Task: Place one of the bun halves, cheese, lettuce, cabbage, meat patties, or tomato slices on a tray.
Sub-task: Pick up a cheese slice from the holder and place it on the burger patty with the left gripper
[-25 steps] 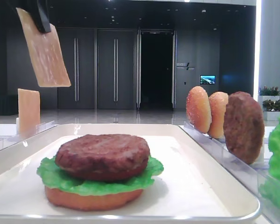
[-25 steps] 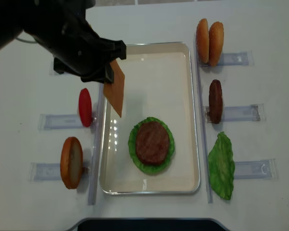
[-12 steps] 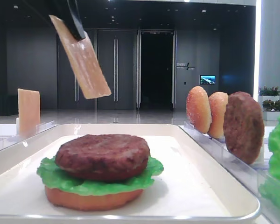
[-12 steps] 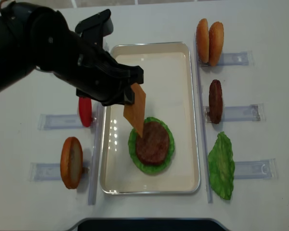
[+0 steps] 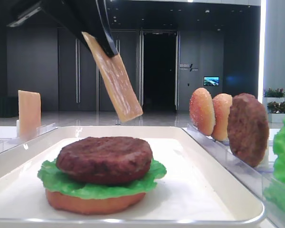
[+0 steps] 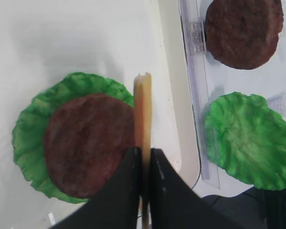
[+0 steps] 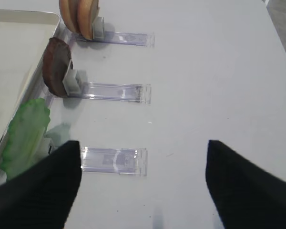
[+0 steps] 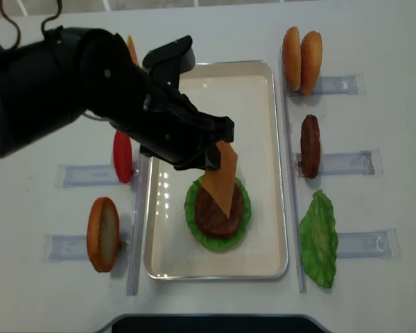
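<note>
My left gripper is shut on the cheese, a thin pale orange slice hanging edge-down and tilted. The cheese hangs above the stack on the white tray, its lower corner over the meat patty without touching it. That patty lies on lettuce over a flat bun base. My right gripper is open over bare table beside a clear rack, with nothing between its fingers.
Clear racks flank the tray. On the right stand two bun halves, a patty and a lettuce leaf. On the left are a tomato slice, a bun half and another cheese slice.
My left gripper has carried the cheese from the tray's left rim rightward and forward, to above the patty. The stack on the tray has not moved.
</note>
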